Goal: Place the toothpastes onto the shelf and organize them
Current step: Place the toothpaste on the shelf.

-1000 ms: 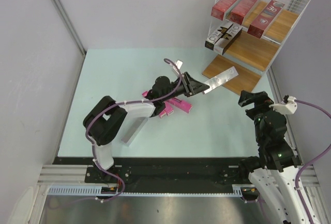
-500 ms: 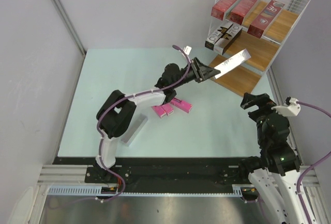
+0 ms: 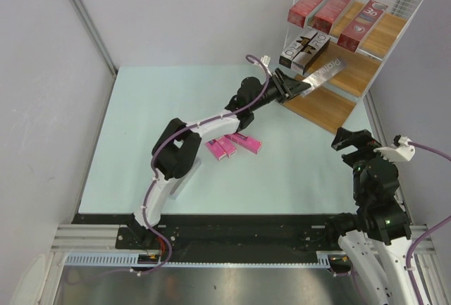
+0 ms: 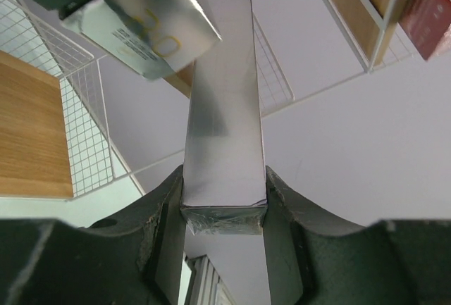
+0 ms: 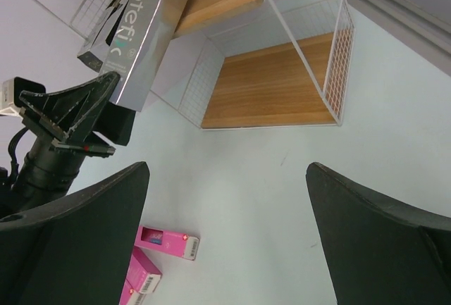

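My left gripper (image 3: 291,87) is shut on the near end of a silver-grey toothpaste carton (image 3: 323,73) (image 4: 224,108). It holds the carton in the air, its far end over the middle board of the white wire shelf (image 3: 356,76). Beside it on that board lie two silver-grey cartons with black ends (image 3: 303,49) (image 4: 148,27). Three dark red cartons (image 3: 335,10) lie on the top board. Three pink cartons (image 3: 232,144) (image 5: 168,241) lie on the table. My right gripper (image 3: 352,139) (image 5: 229,234) hangs open over the table, holding nothing.
The shelf's bottom board (image 3: 325,109) (image 5: 271,86) is bare and rests on the table at the back right. White wire walls (image 4: 84,129) close the shelf's sides. Grey panels wall in the table on the left and at the back.
My left arm has stretched up and to the right, carrying the silver carton from above the table to the shelf's middle board. The right arm has shifted slightly.
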